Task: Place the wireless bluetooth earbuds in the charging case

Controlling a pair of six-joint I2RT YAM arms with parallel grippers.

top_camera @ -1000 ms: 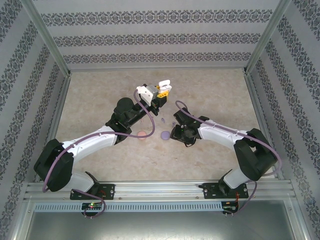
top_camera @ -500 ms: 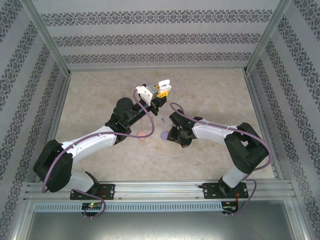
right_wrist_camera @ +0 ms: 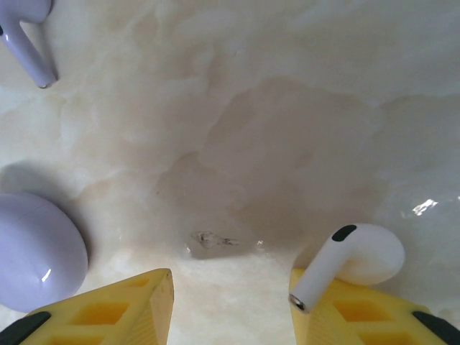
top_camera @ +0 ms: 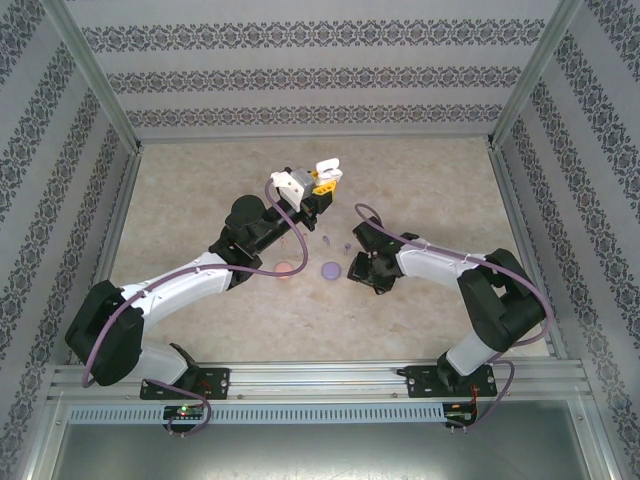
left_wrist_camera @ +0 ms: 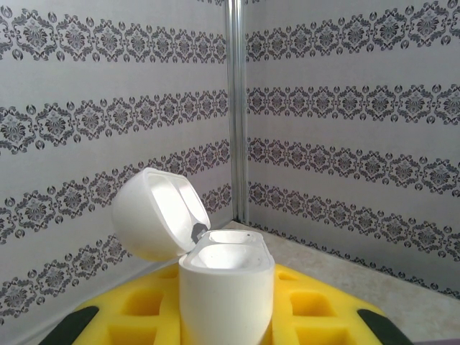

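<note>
1. Left arm (top_camera: 180,285), change: none. It holds the same pose as one second ago, with the white charging case (top_camera: 327,172) raised above the surface (top_camera: 200,190) and the lid open
2. Right arm (top_camera: 440,265), change: half a second ago its wrist had swung left and partly covered the purple case (top_camera: 330,269). It has since drawn back to the right, so the case now lies fully exposed. The purple case and the pink case (top_camera: 285,268) just to its left have not moved
3. Top view: two tiny earbuds (top_camera: 327,240) lie on the surface just beyond the purple case, below the raised white case. They are both purple, like that case
4. Left wrist view: the left fingers (left_wrist_camera: 144,313) are clenched on the body of the white charging case. The case stands upright and its lid is hinged back toward picture left. What its wells contain cannot be told
5. Right wrist view: the right fingers (right_wrist_camera: 108,313) are released and spread, with bare surface between them
6. Right wrist view, continued: a white earbud (right_wrist_camera: 352,262) lies on the surface with its stem against the tip of the picture-right finger. The purple case sits just beside the other finger, and a purple earbud (right_wrist_camera: 29,54) lies farther off at upper left
</note>
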